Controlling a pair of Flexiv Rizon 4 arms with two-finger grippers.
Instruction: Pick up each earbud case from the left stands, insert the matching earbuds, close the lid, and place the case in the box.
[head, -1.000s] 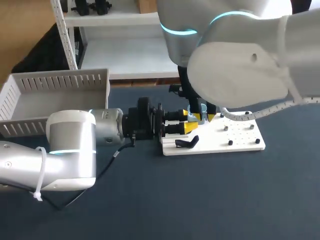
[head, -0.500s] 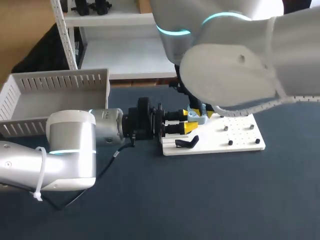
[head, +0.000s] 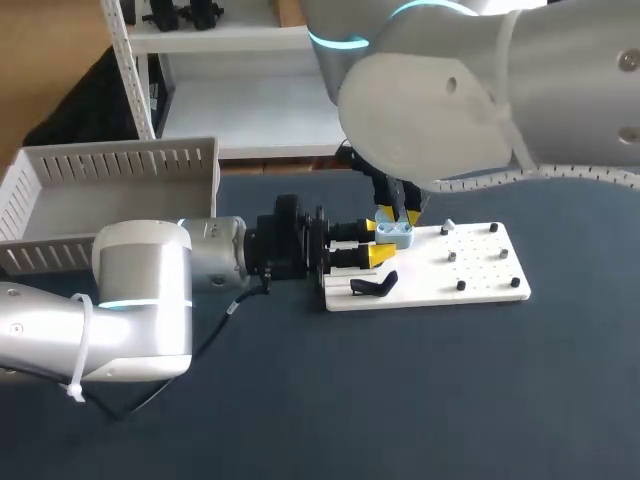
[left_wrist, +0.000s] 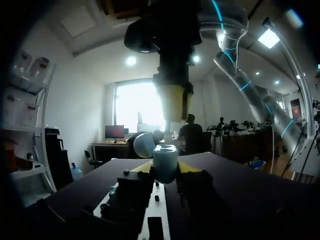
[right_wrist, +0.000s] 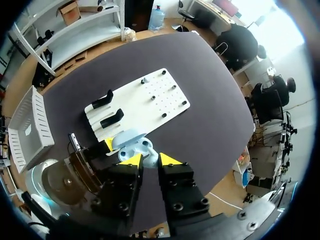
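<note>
The right gripper (head: 398, 214) is still closed on the earbud case (head: 397, 237). One second ago its yellow tips were down at the case and were hiding it; now they are still down at it, but the light blue case is showing beside them. Without rising, the gripper is drifting a little toward the left gripper (head: 377, 243). The big white link of the right arm (head: 440, 100) is swinging up and away from the case. It is uncovering more of the white board (head: 480, 278) beyond the right gripper, and two pegs (head: 447, 228) at the board's far edge are coming into sight.
</note>
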